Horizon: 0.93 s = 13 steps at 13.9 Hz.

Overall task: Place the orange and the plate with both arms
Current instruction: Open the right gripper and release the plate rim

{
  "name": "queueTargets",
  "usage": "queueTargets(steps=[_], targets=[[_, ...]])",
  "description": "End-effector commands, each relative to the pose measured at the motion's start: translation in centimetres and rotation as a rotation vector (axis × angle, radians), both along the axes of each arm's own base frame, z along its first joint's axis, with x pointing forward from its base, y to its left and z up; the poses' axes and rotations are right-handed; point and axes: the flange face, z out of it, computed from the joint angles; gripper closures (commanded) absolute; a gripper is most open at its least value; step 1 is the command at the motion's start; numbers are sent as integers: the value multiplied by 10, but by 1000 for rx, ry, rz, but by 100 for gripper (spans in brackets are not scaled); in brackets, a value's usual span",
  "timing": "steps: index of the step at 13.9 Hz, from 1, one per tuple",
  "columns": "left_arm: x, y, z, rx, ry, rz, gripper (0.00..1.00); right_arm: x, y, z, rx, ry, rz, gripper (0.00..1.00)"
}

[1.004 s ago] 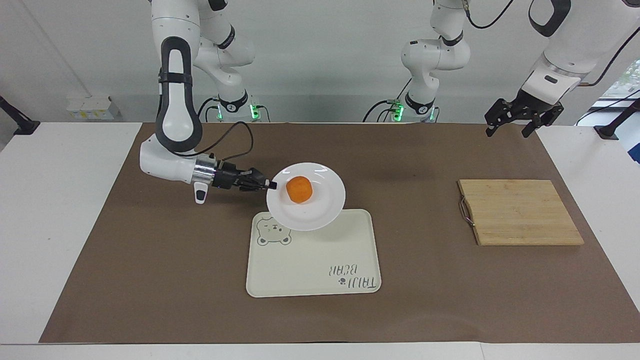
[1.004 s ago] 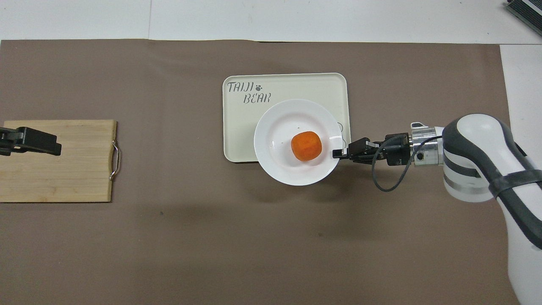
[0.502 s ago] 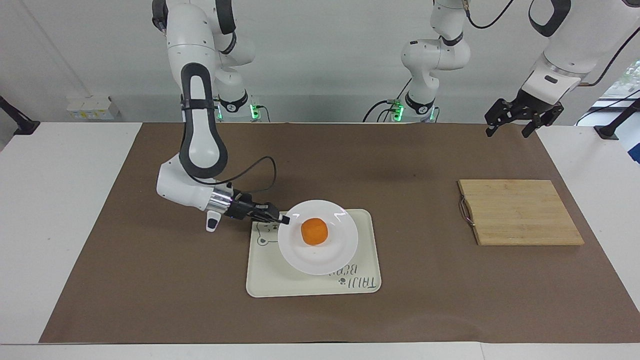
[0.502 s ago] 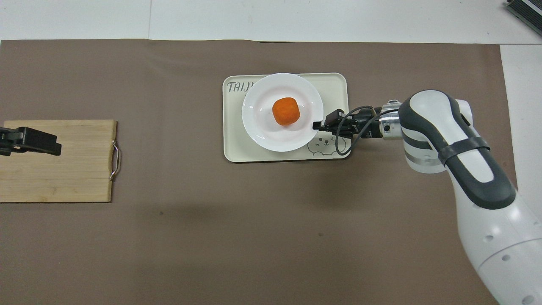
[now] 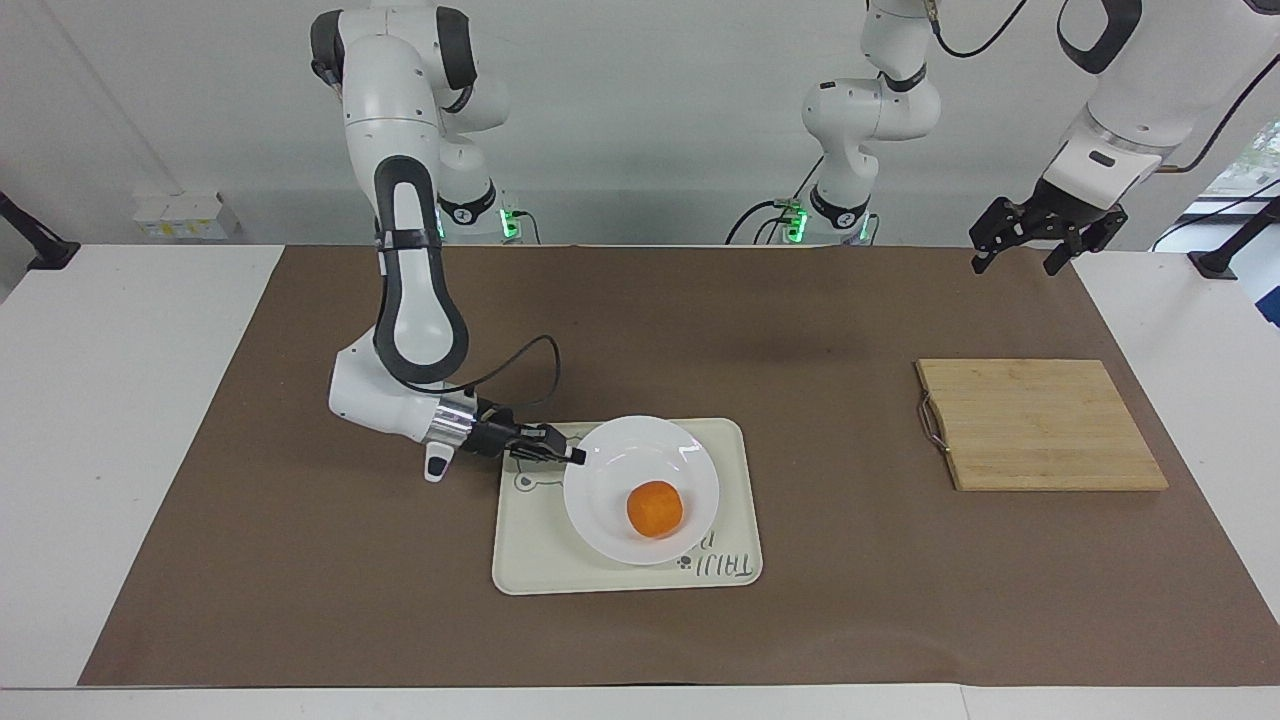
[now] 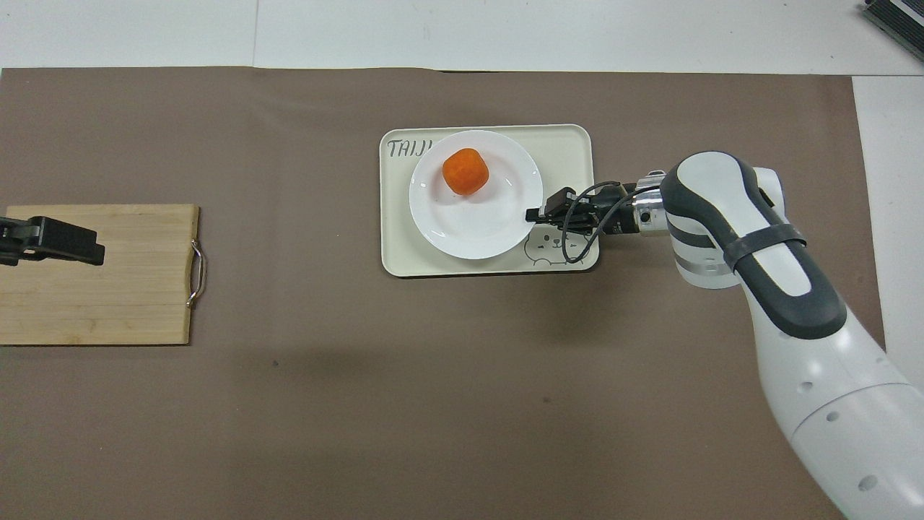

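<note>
The white plate (image 5: 610, 500) lies low over the cream bear tray (image 5: 530, 550), with the orange (image 5: 655, 508) on it. The orange sits on the part of the plate farther from the robots. My right gripper (image 5: 575, 455) is shut on the plate's rim at the side toward the right arm's end. In the overhead view the plate (image 6: 469, 224), orange (image 6: 465, 171), tray (image 6: 570, 152) and right gripper (image 6: 534, 214) show the same. My left gripper (image 5: 1018, 262) waits open and empty, raised in the air over the cutting board (image 5: 1040, 425).
The bamboo cutting board (image 6: 101, 289) with a metal handle lies toward the left arm's end of the brown mat (image 5: 300, 560). White table borders the mat at both ends.
My right gripper carried the plate with the orange away from the robots and down over the tray. The orange rolled toward the plate's farther part. The left arm has not moved.
</note>
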Motion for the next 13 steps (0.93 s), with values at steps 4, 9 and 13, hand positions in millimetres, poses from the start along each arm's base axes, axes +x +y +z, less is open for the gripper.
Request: queueTargets(steps=[4, 9, 13], targets=[[0, 2, 4, 6, 7, -4, 0, -6, -4, -4, -22, -25, 23, 100], [0, 2, 4, 6, 4, -4, 0, -6, -7, -7, -60, -19, 18, 11], [0, 2, 4, 6, 6, -6, 0, 0, -15, 20, -167, -60, 87, 0]])
